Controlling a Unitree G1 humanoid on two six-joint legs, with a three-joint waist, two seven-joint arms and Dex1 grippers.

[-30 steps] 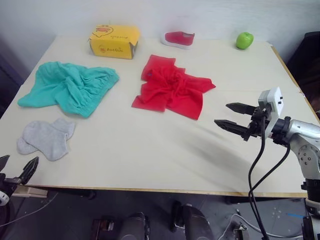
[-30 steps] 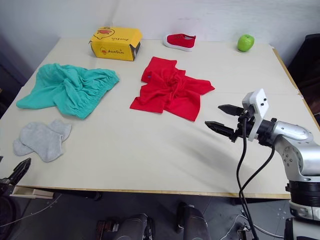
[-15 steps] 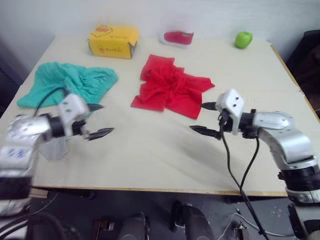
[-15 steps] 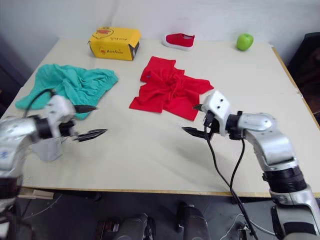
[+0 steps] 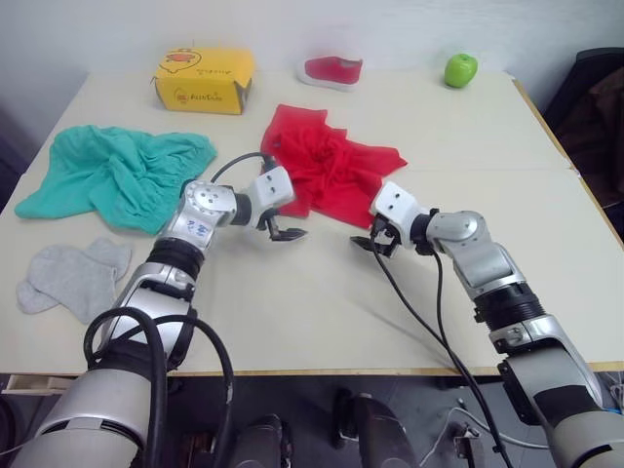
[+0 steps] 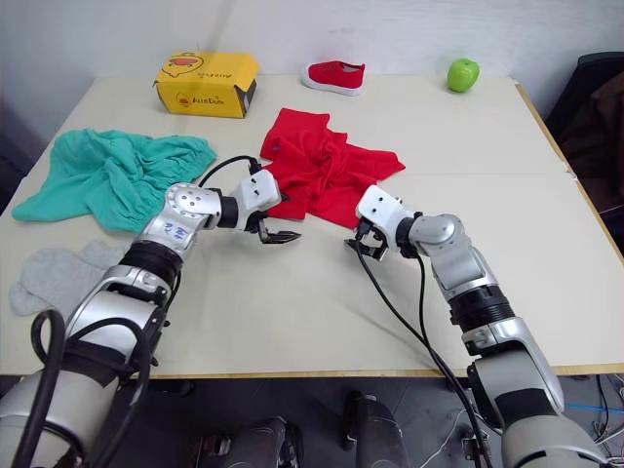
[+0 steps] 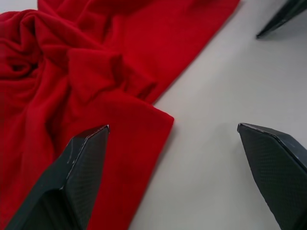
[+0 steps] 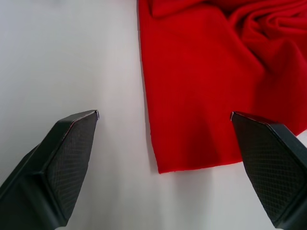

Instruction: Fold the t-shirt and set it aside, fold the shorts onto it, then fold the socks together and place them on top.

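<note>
Both jaws stand apart. The crumpled bright red cloth t-shirt (image 5: 327,166) lies between left gripper (image 7: 177,158) and right gripper (image 8: 165,143), its hem probably untouched. A pinch may catch one layer only, dragging the bunched cloth.

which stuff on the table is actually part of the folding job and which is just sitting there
Part of the job:
- t-shirt, crumpled, mid-table
- shorts, wrinkled, to the robot's left of the shirt
- socks, near the front left edge

Just lying about:
- yellow box
- small red shoe
- green apple
</note>
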